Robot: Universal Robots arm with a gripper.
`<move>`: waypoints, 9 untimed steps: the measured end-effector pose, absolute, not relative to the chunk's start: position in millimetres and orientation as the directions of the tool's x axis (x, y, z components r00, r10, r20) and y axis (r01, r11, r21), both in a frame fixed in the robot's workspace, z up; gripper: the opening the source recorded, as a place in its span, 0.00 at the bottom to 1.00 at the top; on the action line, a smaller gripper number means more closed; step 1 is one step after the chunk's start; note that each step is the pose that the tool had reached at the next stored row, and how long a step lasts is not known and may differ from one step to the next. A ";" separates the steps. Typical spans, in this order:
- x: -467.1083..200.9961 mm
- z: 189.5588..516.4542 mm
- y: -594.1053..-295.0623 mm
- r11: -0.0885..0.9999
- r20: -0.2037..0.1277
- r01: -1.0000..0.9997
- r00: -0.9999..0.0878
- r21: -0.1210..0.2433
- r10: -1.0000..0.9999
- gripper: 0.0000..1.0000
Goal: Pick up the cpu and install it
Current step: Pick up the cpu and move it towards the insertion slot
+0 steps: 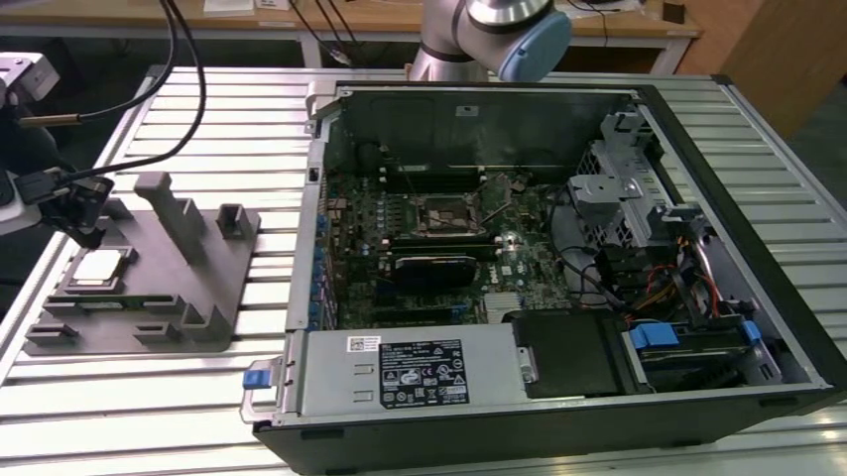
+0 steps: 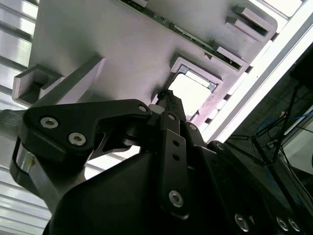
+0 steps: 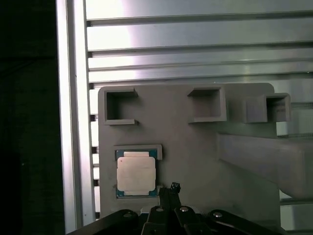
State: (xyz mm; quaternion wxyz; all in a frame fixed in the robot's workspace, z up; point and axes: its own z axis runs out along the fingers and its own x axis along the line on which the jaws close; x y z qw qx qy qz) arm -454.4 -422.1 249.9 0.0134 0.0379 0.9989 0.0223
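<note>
The cpu (image 1: 99,268), a small square chip with a silvery-white top, lies flat in a recess of the grey fixture plate (image 1: 159,297) at the exterior view's left. My black gripper (image 1: 83,230) hangs just above the plate, close beside the chip and apart from it. In the first wrist view the cpu (image 3: 136,174) sits in its framed pocket, and the gripper (image 3: 173,188) is shut to a narrow point with nothing in it, next to the chip's corner. The second wrist view has the gripper (image 2: 167,100) in front of the bright cpu (image 2: 193,93).
An open computer case (image 1: 636,109) lies to the exterior view's right of the fixture, with the black-framed socket (image 1: 443,213) on its motherboard. Upright posts (image 1: 159,203) rise from the fixture plate near the gripper. Cables (image 1: 185,59) hang above the slatted metal table (image 1: 159,416).
</note>
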 end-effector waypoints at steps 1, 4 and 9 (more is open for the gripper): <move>-455.3 249.0 -422.2 0.996 -0.025 0.075 -0.997 0.046 0.076 0.11; -458.9 246.5 -422.2 0.996 -0.025 0.075 -0.997 0.046 0.076 0.11; -464.5 239.8 -422.2 0.996 -0.025 0.075 -0.997 0.046 0.076 0.11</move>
